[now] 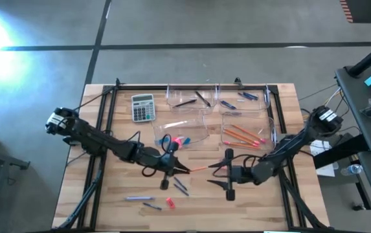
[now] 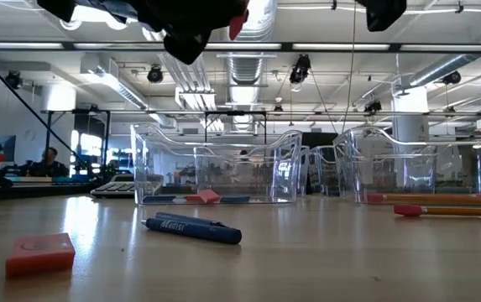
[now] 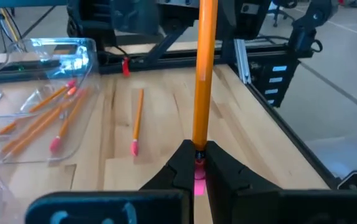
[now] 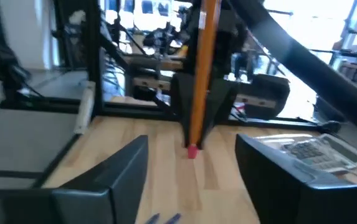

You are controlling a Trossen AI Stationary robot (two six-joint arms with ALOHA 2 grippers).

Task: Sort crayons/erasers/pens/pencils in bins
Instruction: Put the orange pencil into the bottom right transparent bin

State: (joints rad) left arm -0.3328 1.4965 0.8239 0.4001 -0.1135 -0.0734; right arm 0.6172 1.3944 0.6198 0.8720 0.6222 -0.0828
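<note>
An orange pencil [image 1: 197, 169] with a pink end hangs above the table's middle, and my left gripper [image 1: 180, 167] is shut on it. Its free end points at my right gripper [image 1: 216, 173]. That gripper faces it from the table's right and is open, with a finger [image 4: 119, 171] standing wide on either side and touching nothing. Four clear bins stand at the back. One bin [image 1: 270, 126] holds several pencils [image 1: 242, 134], one [image 1: 201, 126] holds pink and blue erasers [image 1: 175, 140], and the two far ones [image 1: 191, 90] hold dark and blue sticks. My left gripper pinches the pencil at its pink eraser end [image 3: 197, 160] between its two fingers. The fingers come from the table's left, about level, and lie along the pencil. The pencil runs straight on past the fingertips, lifted clear of the table.
A grey calculator [image 1: 142, 107] lies at the back left. Loose on the near table are blue pens [image 1: 180, 186], a red-pink eraser [image 2: 40, 253] and more blue sticks [image 1: 138, 198]. One loose pencil [image 3: 137, 121] lies beside the pencil bin.
</note>
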